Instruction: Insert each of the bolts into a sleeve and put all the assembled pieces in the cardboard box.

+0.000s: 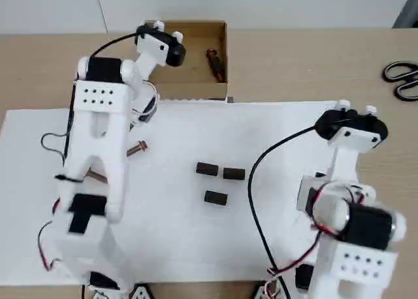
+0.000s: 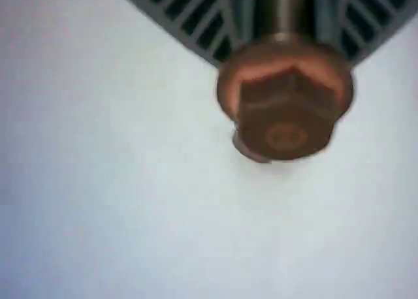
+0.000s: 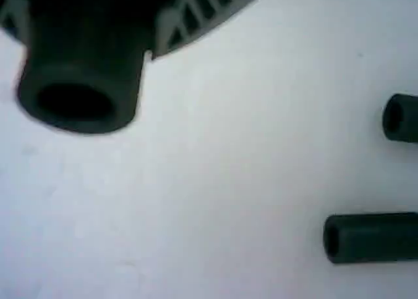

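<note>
Wood worktop (image 1: 294, 57) with a white sheet (image 1: 163, 247) over most of it, and a plain pale wall behind. Scissors (image 1: 401, 77) lie off at the far edge. Cardboard box (image 1: 226, 54) sits at the back of the sheet with one assembled piece (image 1: 214, 64) already inside.

Left claw (image 2: 281, 15) is clamped on a bolt (image 2: 284, 110): shank between the fingers, hex head sticking out over the sheet. From above, a bolt shows just beside the left arm; can't tell if it's the gripped one or a spare. Right claw (image 3: 98, 12) grips a sleeve (image 3: 78, 100), bore end free. Loose sleeves (image 1: 233, 174) lie close together mid-sheet.

Handling, my read:
- **Bolt:** rigid metal, light and smooth, so it may pivot in the grip. Hold it on the shank near the head and leave the tip clear.
- **Sleeve:** a light dark tube that will roll on the sheet and could be slightly soft. Pinch it across the middle, not hard enough to squash the bore.
- **Alignment:** this looks like the fussy part, since the bore seems a close fit.
</note>
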Available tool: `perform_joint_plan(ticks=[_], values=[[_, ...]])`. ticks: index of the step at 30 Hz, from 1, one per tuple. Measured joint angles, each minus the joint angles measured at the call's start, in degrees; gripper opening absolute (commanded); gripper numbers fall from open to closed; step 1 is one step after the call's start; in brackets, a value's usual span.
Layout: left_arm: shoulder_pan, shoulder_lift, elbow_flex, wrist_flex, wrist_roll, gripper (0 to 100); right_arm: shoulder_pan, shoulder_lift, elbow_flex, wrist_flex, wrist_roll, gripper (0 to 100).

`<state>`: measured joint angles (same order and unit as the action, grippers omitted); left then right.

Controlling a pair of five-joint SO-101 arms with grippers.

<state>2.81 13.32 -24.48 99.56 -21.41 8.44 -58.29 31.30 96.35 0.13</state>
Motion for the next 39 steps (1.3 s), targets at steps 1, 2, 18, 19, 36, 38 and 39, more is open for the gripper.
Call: perform_joint_plan(ticks=[1, 2, 18, 19, 36, 38, 39], values=[[0.5, -3.1, 2.5, 0.1, 0.1, 0, -0.5, -1.1, 0.0, 0.0, 0.7, 0.3], [1.1, -6.0, 5.1, 0.1, 0.6, 0, -1.2, -1.9, 0.0, 0.0, 1.4, 0.3], [2.5, -43.5, 44.3, -12.0, 23.7, 0, -14.7, -3.5, 7.0, -10.6, 4.0, 0.3], [2.5, -45.5, 47.1, -13.8, 24.4, 0, -16.5, -3.5, 8.0, -11.9, 4.0, 0.2], [2.5, -84.4, 87.3, -43.4, 46.0, 0, -36.0, -3.5, 17.6, -31.3, 4.0, 0.2], [2.5, -89.1, 91.3, -46.9, 49.8, 1, -36.8, -3.5, 19.6, -32.7, 4.0, 0.2], [2.5, -91.4, 93.1, -47.9, 52.2, 1, -37.5, -3.5, 20.6, -33.1, 4.0, 0.2]])
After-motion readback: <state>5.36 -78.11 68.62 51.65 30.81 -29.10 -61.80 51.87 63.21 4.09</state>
